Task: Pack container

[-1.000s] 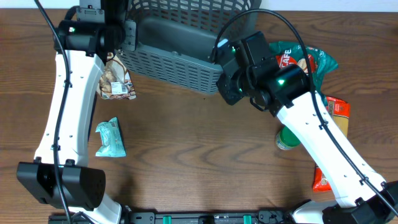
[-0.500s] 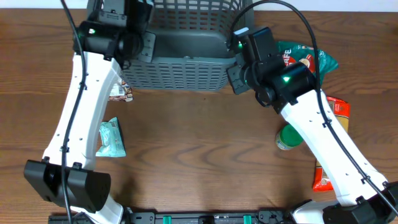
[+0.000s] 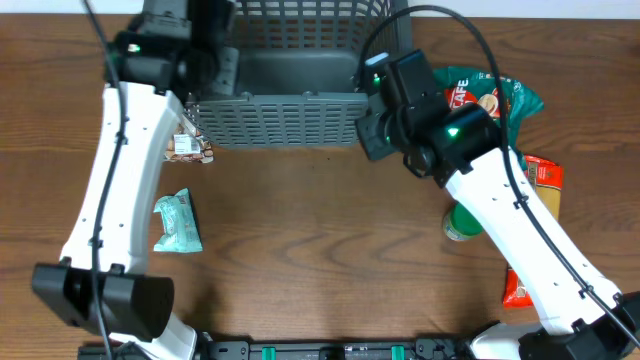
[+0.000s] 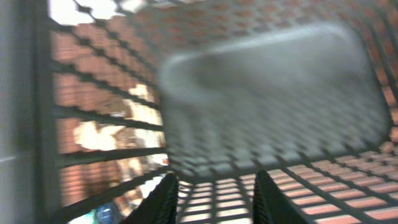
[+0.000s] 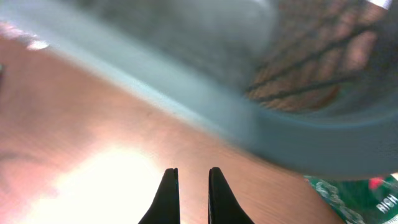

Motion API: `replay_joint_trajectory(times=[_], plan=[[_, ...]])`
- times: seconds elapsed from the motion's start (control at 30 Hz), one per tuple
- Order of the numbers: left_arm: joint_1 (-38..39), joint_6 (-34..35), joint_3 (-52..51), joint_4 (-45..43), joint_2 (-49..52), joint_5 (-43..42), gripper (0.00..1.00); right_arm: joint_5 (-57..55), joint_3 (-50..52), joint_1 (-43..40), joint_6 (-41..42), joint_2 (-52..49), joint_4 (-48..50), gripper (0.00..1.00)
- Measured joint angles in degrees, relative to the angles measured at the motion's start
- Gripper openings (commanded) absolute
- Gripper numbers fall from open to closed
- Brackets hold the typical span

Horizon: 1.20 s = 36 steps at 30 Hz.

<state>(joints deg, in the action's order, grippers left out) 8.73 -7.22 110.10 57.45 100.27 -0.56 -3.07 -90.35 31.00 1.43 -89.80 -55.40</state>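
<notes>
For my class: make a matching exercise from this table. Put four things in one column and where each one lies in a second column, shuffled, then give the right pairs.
Things
1. basket
2. teal packet
3. green-topped can
4. orange packet

Places
A. on the outer side of the right arm, towards the right edge of the table
B. far middle of the table
C. just inside the left arm
D. tucked against the right arm's inner side

Pairs: 1-B, 2-C, 3-D, 4-A
</notes>
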Motion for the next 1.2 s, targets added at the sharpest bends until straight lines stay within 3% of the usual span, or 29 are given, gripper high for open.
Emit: replay_joint_trajectory(times=[0.13, 0.23, 0.37, 0.7, 1.2], plan=[[-2.4, 1.4, 1.3, 0.3, -4.1, 4.0, 0.43, 2.4, -4.9, 2.1, -1.7, 0.8, -1.5, 0.01], [-4.5, 3.1, 2.0, 1.5, -8.0, 6.0, 0.68, 1.7, -10.3, 2.6, -1.5, 2.1, 0.0, 0.01], [-8.3, 5.9, 2.9, 4.9, -11.3, 7.3, 0.80, -3.0, -13.7, 1.0, 0.4, 4.2, 6.8, 0.01], [-17.2, 15.2, 3.0, 9.1, -10.5, 8.1, 0.82, -1.4, -14.1, -8.4, 5.2, -5.7, 14.5, 0.01], [-18.2, 17.1, 3.0, 9.6, -9.5, 8.3, 0.82, 3.4, -13.7, -9.6, 5.4, -13.9, 23.7, 0.01]])
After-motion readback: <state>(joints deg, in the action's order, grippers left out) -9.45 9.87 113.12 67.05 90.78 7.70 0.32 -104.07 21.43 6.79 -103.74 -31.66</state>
